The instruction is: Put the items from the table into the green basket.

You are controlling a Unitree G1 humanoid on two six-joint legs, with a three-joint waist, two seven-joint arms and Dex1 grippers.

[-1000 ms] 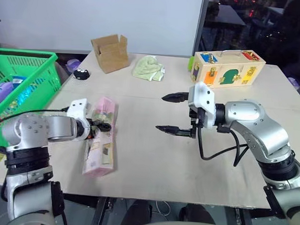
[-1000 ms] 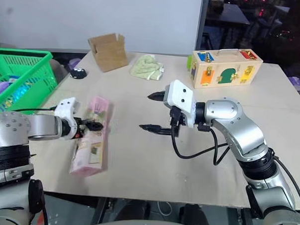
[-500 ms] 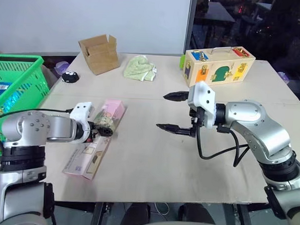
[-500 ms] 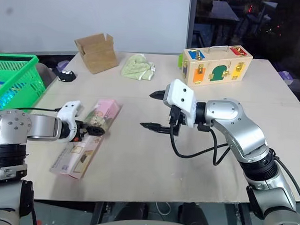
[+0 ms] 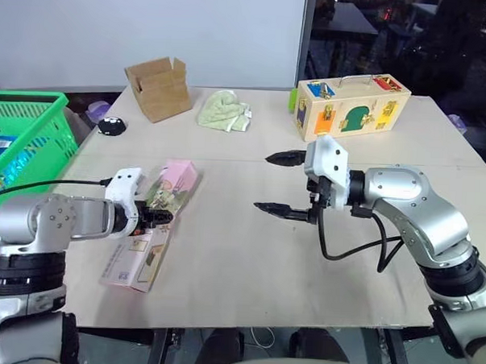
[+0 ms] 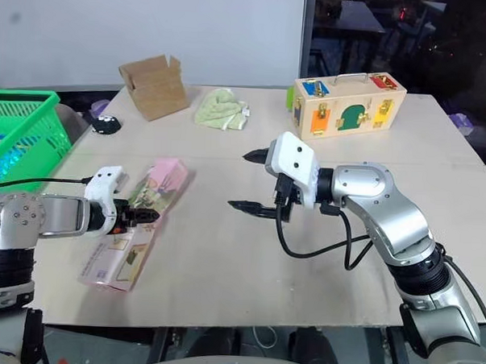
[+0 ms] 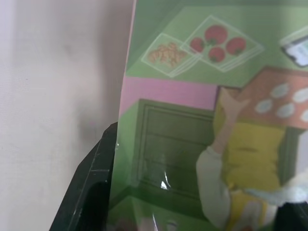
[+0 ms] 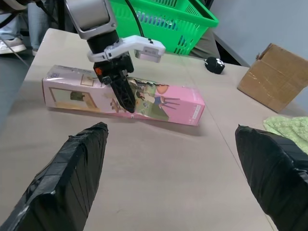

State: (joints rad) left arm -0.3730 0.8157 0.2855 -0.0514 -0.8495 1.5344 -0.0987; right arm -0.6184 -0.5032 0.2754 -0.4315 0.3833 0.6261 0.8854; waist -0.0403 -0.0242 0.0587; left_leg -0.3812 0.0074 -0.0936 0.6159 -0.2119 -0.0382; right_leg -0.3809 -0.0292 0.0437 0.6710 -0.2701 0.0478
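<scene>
Left gripper [image 5: 162, 217] is seen clamped on the pink carton [image 5: 152, 224], fingers pinching its long edge near the middle; carton's printed face is shown close up in left wrist view [image 7: 202, 125]. Carton lies flat on the worktop [image 5: 247, 263], near the left edge, angled w/ far end toward centre. Right gripper [image 5: 280, 184] is held above mid-worktop, fingers spread wide, nothing grasped, pointing toward the carton. Green basket [image 5: 23, 136] is placed off the worktop's left side, w/ some packets inside. At the far side are seen a cardboard box [image 5: 158, 86], green cloth [image 5: 223, 113], wooden latch box [image 5: 351, 106] & small black object [image 5: 111, 125].
</scene>
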